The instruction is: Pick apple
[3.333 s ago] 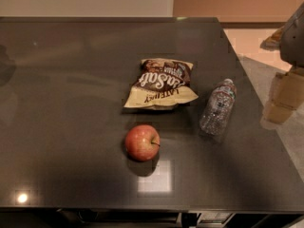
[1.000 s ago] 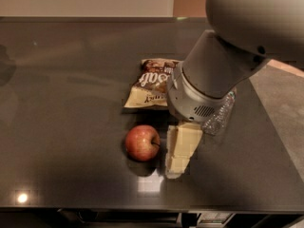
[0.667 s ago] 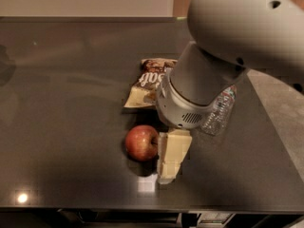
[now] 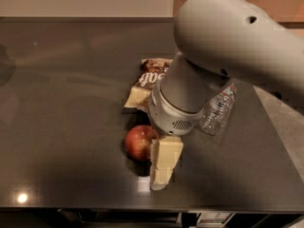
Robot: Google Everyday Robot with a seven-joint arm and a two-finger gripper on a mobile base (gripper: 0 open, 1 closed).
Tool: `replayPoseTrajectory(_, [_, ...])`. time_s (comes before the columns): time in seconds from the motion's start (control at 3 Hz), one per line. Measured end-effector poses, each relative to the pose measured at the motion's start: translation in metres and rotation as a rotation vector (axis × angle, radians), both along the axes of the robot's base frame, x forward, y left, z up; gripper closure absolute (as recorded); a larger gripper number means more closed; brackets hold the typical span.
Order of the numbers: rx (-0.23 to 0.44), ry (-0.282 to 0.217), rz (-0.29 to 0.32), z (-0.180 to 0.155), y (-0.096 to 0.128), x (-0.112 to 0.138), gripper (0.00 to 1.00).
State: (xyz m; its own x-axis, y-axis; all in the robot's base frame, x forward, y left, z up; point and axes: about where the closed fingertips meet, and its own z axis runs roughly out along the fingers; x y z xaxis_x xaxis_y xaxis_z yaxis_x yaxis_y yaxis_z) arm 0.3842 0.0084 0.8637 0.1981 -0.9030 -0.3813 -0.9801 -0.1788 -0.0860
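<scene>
The red apple lies on the dark table, near its front edge. My gripper hangs cream-coloured below the big grey arm and reaches down just right of the apple, touching or nearly touching its right side. The arm hides the apple's right edge and whatever is behind it.
A brown chip bag lies just behind the apple, partly under the arm. A clear plastic water bottle lies on its side to the right, half hidden by the arm. The table's front edge runs just below the gripper.
The arm came in from the right and moved left over the bag and bottle. The gripper has dropped beside the apple's right side. The apple has not moved.
</scene>
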Motion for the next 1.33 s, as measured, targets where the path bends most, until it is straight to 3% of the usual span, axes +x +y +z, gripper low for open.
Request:
replayPoseTrajectory(0.33, [0.000, 0.001, 0.001, 0.000, 0.000, 0.000, 0.00])
replayPoseTrajectory(0.67, [-0.013, 0.012, 0.019, -0.011, 0.002, 0.001, 0.17])
replayPoseTrajectory(1.33, [-0.022, 0.021, 0.028, -0.018, 0.002, 0.005, 0.63])
